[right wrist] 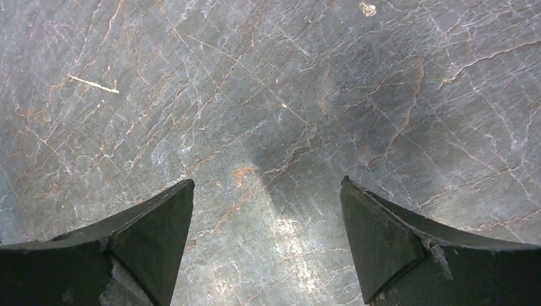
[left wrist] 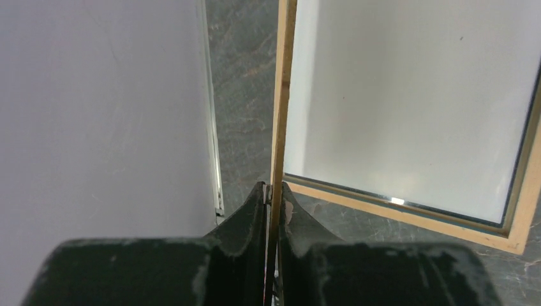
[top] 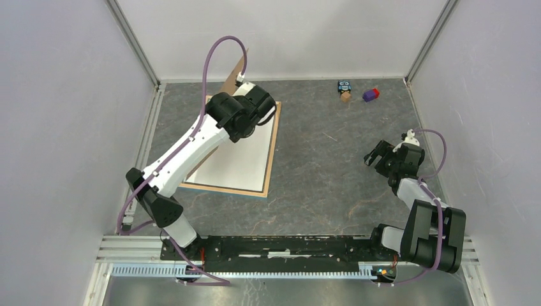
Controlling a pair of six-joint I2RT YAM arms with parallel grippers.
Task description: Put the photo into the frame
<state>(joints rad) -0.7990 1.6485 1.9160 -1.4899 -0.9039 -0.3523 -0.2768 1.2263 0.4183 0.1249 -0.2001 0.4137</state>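
Observation:
The frame [top: 272, 150] lies flat at the left of the table, pale wood back up, a blue edge along its near side and a glossy white panel inside. In the left wrist view its wood rail [left wrist: 395, 213] runs below right. My left gripper [top: 245, 80] hovers over the frame's far end, shut [left wrist: 274, 191] on a thin brown sheet [top: 235, 70] held upright and seen edge-on [left wrist: 284, 95]. A thin reddish sliver lies against that sheet between the fingers; I cannot tell what it is. The photo's patterned face is hidden. My right gripper [top: 381, 153] is open [right wrist: 268, 191] over bare table.
A small blue block behind a wooden block [top: 345, 90] and a purple-and-red block [top: 370, 95] sit at the back of the table. White walls enclose the table, with a metal rail [top: 149, 127] along the left side close to the frame.

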